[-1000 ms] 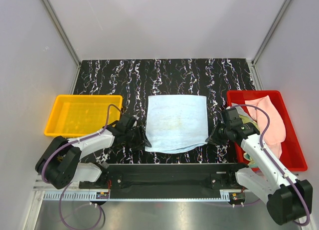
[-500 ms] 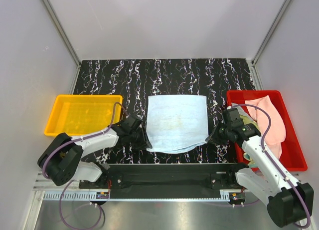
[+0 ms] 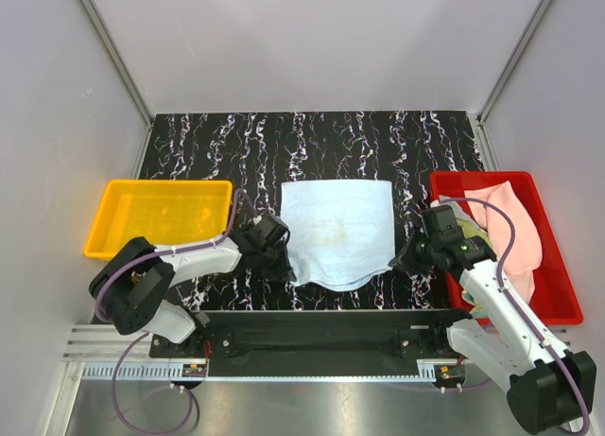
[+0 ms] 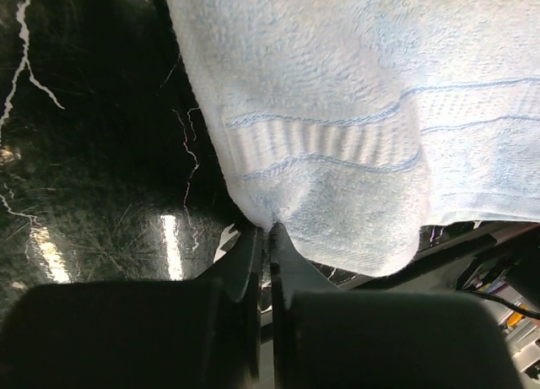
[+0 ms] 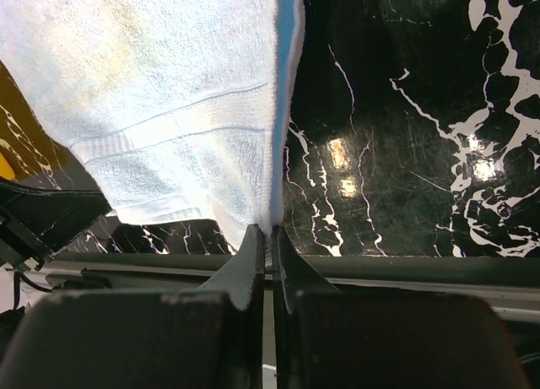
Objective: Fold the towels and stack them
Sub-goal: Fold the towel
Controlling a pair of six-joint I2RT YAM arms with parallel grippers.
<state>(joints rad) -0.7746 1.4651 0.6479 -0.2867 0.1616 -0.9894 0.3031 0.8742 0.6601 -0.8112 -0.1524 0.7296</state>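
Observation:
A light blue towel (image 3: 337, 230) lies spread on the black marbled table, its near edge lifted at the right and sagging between the two grippers. My left gripper (image 3: 285, 266) is shut on the towel's near left corner (image 4: 278, 212). My right gripper (image 3: 401, 262) is shut on the near right corner (image 5: 270, 220). The right corner is raised a little off the table. More towels, pink (image 3: 515, 223) and others, lie in the red bin (image 3: 558, 304) on the right.
A yellow bin (image 3: 104, 242) stands at the left, with nothing visible in it. The black rail (image 3: 321, 327) runs along the table's near edge below the towel. White walls close in the far and side edges.
My left gripper has moved right to the towel's near left corner and closed on it. The right gripper keeps its hold with little movement.

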